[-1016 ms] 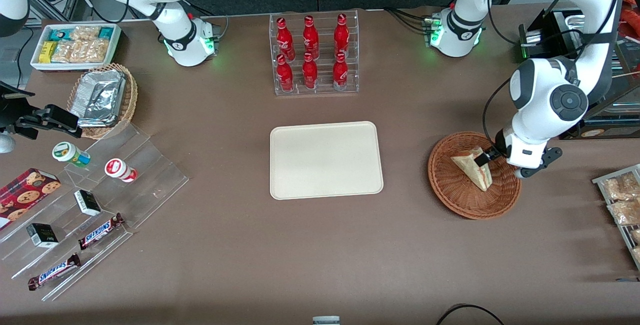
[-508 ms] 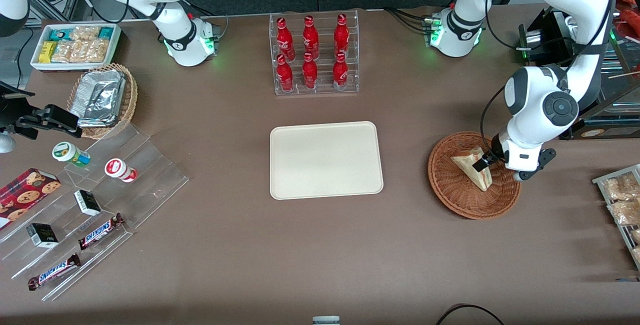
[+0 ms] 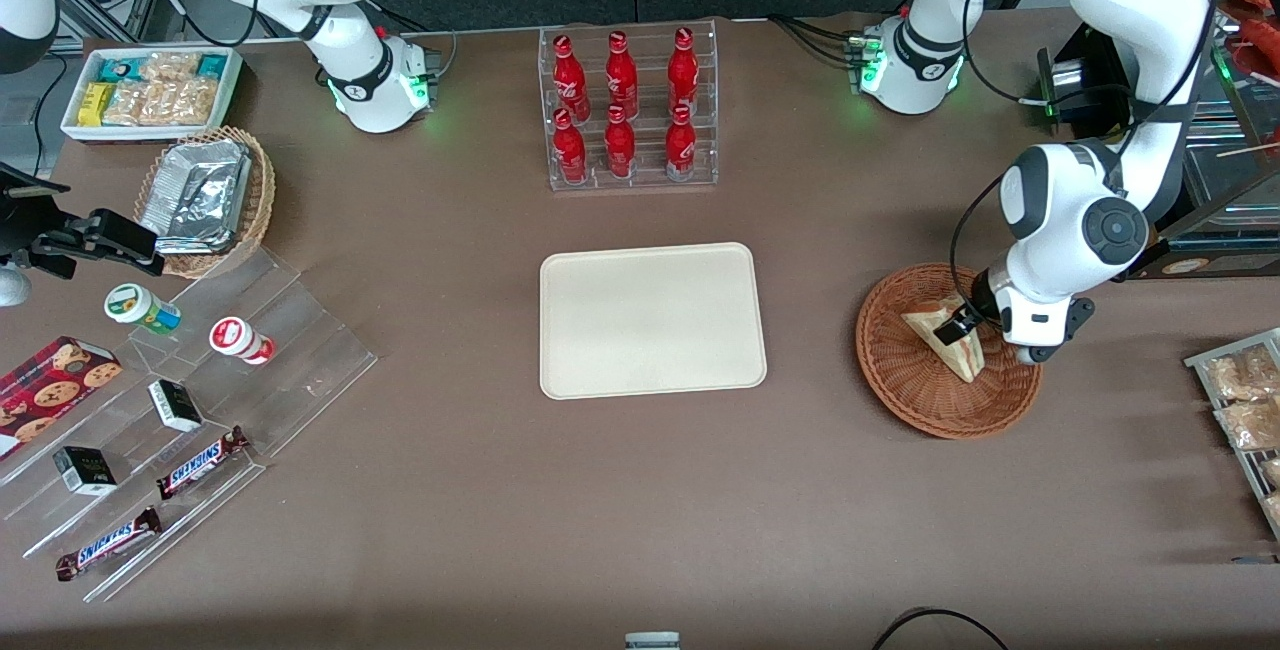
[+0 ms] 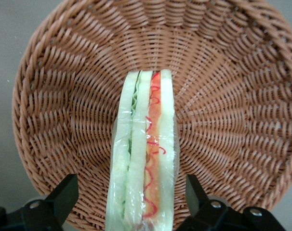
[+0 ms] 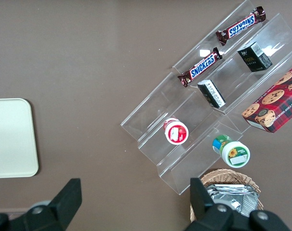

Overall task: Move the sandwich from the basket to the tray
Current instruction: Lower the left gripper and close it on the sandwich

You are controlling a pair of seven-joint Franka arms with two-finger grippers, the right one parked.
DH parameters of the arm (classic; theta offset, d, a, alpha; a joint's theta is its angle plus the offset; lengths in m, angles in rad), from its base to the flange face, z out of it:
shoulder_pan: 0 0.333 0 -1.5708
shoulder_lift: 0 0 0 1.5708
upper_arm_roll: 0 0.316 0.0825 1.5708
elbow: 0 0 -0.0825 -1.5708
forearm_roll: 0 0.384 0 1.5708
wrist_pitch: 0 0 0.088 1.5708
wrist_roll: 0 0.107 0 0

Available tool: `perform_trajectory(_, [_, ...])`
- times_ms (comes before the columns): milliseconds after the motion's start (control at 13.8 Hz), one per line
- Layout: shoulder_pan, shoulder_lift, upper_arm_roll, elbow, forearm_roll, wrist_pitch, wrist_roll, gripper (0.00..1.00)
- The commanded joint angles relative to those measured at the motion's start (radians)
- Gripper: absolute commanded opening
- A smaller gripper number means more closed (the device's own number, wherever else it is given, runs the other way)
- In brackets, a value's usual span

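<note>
The sandwich point(image 3: 947, 337) stands on edge in the basket point(image 3: 915, 390), its cut side up so the wrist view shows the layers point(image 4: 145, 159) — pale bread, green filling and a red-orange band under clear wrap. The gripper point(image 3: 957, 326) is low over the basket point(image 4: 54, 96), straddling the wedge: its 2 fingers point(image 4: 64, 195) are spread, 1 on each side of the sandwich, with a gap visible between each pad and the bread, so nothing is clamped. The basket sits toward the working arm's end of the table, and the tray point(image 3: 652, 320) lies well apart from it at the table's middle, bare. Farther from the front camera than the tray stands a clear rack with 6 red bottles point(image 3: 622, 110). Toward the parked arm's end are a tan wicker basket with foil containers point(image 3: 205, 198), a white bin of snacks point(image 3: 152, 91) and stepped acrylic shelves point(image 3: 190, 430) holding 2 Snickers bars point(image 5: 223, 44) and small boxes.
</note>
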Motion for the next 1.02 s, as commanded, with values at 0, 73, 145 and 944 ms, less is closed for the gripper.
perform_trajectory(0, [-0.001,0.018,-0.004,-0.007,-0.017,0.022,-0.012,0.47])
perform_trajectory(73, [-0.001,0.018,-0.004,-0.010,-0.017,0.021,-0.012,0.20])
perform_trajectory(145, [-0.001,0.018,-0.004,-0.012,-0.017,0.016,-0.012,0.00])
perform_trajectory(944, [-0.078,0.032,-0.012,0.293,0.032,-0.332,0.006,0.00])
